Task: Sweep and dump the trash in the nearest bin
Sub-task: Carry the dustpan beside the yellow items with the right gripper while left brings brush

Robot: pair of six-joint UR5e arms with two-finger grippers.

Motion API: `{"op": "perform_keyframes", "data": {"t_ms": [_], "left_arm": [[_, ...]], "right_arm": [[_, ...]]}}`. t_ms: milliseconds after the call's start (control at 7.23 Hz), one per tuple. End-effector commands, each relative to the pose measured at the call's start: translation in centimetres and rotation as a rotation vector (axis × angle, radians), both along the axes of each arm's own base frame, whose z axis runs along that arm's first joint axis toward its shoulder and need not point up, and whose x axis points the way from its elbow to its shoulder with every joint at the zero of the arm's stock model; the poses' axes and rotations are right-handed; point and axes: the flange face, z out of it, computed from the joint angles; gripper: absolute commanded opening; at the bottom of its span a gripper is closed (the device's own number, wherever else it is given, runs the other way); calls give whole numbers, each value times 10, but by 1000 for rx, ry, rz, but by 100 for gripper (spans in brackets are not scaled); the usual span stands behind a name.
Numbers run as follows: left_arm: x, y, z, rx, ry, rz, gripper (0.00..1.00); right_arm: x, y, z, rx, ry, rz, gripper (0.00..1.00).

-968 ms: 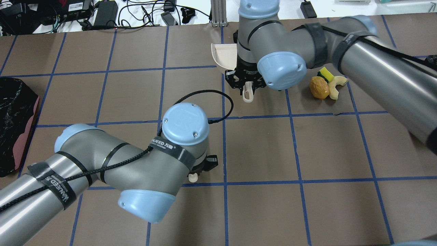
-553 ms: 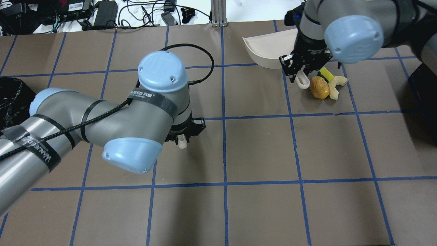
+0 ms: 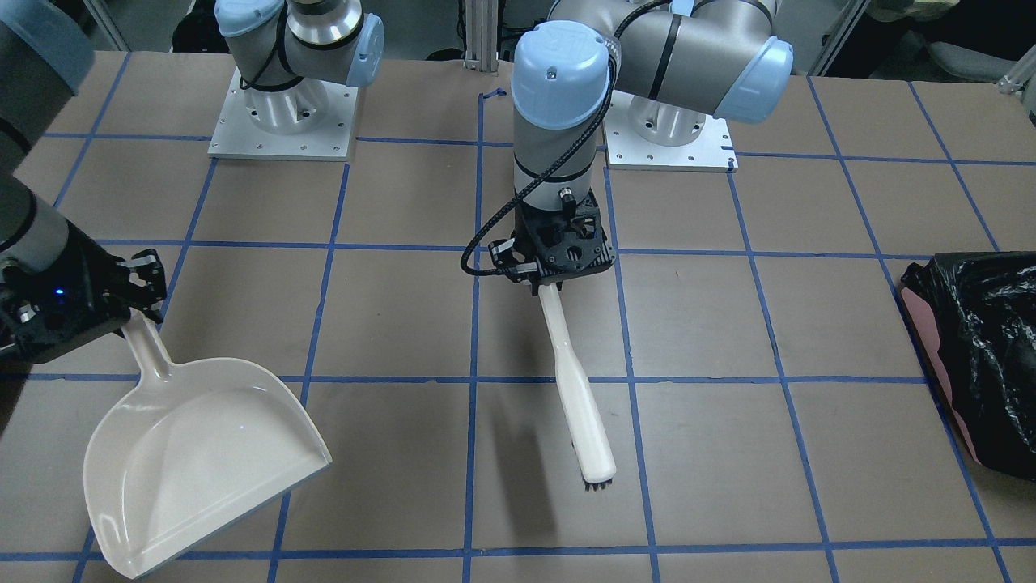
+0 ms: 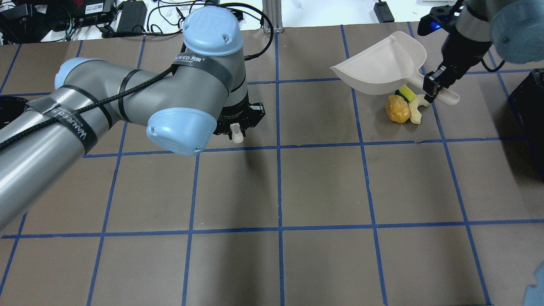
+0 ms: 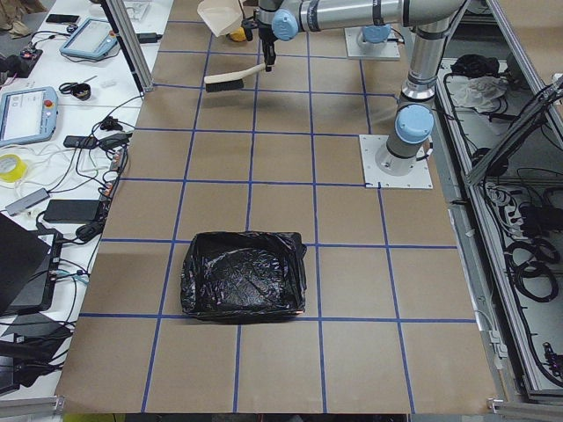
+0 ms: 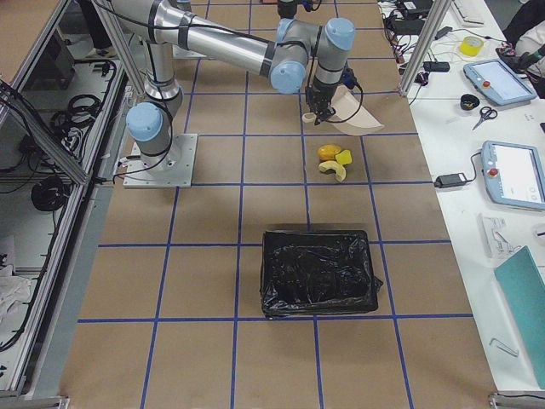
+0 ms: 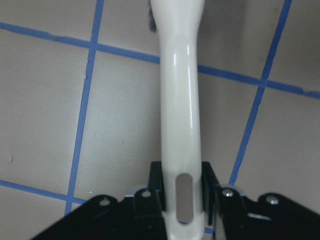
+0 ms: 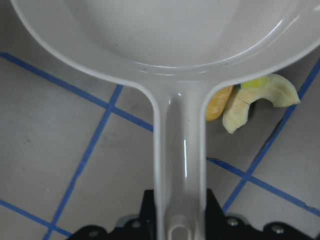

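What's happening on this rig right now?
The right pincer holds a white plastic dustpan by its handle, raised by the small trash cluster of a brown-orange lump, yellow sponge and pale peel pieces on the table. The left pincer grips a white long-handled brush over mid-table, away from the trash. The dustpan is empty; nothing swept yet.

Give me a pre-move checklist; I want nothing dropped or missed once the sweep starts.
1. Right tool shut on dustpan handle: ok.
2. Left tool shut on brush handle: ok.
3. Dustpan empty: ok.
4. Trash in one cluster: ok.
5. Dustpan lip on table: not ok, held over the trash.
6. Brush next to trash: not ok, far off mid-table.
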Motion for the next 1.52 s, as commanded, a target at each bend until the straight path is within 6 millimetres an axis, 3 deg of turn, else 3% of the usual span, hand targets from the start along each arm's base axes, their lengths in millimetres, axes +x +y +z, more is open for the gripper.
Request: {"op": "perform_keyframes", "data": {"t_ms": [0,138,277,553,692,830,1107,1383], "left_arm": [[-28,-50,-4,-11,65,6,0],[-45,-61,-17,-5,74,-27,0],[-76,-68,-28,-19,81,-69,0],[-135,-84,-41,0,190,-142,0],[-161,-84,-54,-2,198,-174,0],[-183,-82,-70,-13,207,-191,0],[-222,-80,-82,-29,233,-227,0],[-252,-74,-100,-2,270,-230,0]], "right_arm": [[-88,10,-2,27,16,166,0],[-120,12,-10,41,19,229,0],[-147,14,-13,75,54,325,0],[-186,15,3,64,208,511,0],[-201,17,0,65,219,512,0],[-209,10,-15,63,222,531,0],[-220,-8,-37,46,246,688,0],[-224,-9,-45,64,235,733,0]]}}
